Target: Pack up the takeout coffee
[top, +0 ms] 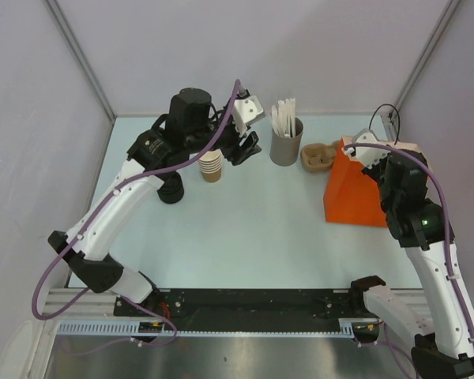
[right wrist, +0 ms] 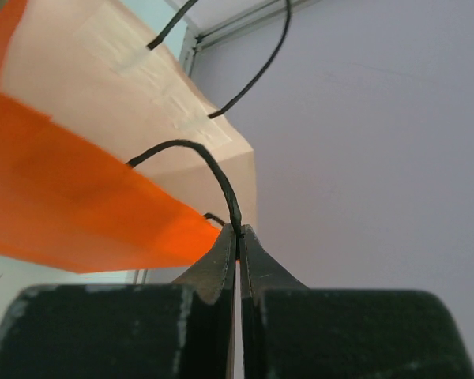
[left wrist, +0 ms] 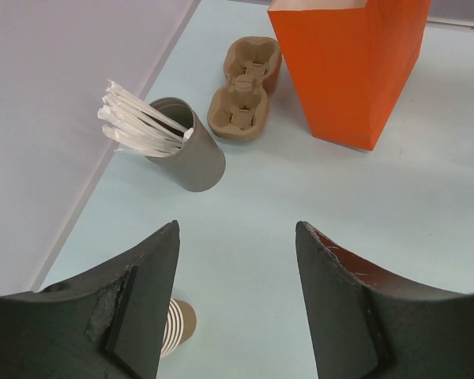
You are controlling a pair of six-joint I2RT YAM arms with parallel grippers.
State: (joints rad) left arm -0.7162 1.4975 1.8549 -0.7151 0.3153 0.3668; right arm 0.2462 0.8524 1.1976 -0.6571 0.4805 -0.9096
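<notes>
Only your right wrist camera shows the grip. The right jaws are pressed fully together on the black cord handle (right wrist: pixel 213 170) of the orange bag (right wrist: pixel 63 213). The top camera shows just that arm reaching the bag's upper edge on the right side of the desk (top: pixel 261 229).

Your left wrist camera shows the left jaws standing wide apart with nothing between them, hovering above the desk.

You have:
- one bag
- one grey tube holder (left wrist: pixel 191 154) with a bundle of white sticks (left wrist: pixel 138 126) in it
- one pulp carrier (left wrist: pixel 245 95) with two wells
- one stack of lidless tan cups (top: pixel 211 166)
- one dark round stack (top: pixel 171 189), seen only from the top camera

No view looks inside the bag. The lidded coffee cup shows in none of them, so you cannot tell where it is.
</notes>
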